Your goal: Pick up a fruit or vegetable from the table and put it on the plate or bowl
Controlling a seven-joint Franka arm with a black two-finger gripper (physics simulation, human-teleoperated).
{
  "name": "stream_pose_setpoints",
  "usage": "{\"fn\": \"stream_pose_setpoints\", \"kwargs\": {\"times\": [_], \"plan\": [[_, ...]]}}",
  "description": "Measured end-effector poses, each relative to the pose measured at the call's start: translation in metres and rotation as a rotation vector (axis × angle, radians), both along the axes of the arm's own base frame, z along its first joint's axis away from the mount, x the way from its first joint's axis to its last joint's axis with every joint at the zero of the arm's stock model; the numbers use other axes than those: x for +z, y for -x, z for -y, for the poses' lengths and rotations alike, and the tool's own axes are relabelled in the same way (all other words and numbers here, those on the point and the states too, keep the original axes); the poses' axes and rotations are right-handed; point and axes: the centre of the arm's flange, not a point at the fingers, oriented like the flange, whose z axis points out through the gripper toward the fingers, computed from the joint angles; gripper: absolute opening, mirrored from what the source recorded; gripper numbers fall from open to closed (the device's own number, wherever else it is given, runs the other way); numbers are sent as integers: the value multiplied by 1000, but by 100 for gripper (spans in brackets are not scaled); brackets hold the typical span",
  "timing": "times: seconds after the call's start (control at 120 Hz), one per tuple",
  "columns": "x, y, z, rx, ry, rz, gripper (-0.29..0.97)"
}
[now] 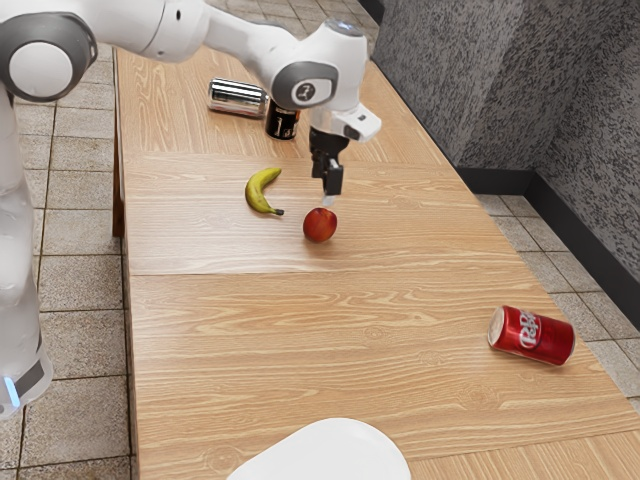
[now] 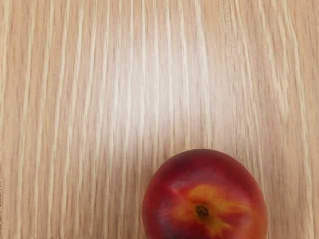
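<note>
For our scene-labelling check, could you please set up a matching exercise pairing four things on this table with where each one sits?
Things:
1. banana
2. nectarine
3. red soda can
4. white plate

Places:
A. lying on its side, toward the exterior view's right
B. just under the gripper
C. at the exterior view's bottom edge
D. to the exterior view's left of the nectarine

Pairs: 1-D, 2-B, 3-A, 4-C
</note>
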Motion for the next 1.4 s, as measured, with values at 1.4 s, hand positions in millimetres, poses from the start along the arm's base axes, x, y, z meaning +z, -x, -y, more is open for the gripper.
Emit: {"fn": "stream_pose_setpoints", "kwargs": {"times": [1.4], "plan": [[-65, -3, 38, 20, 4, 16, 68]]}}
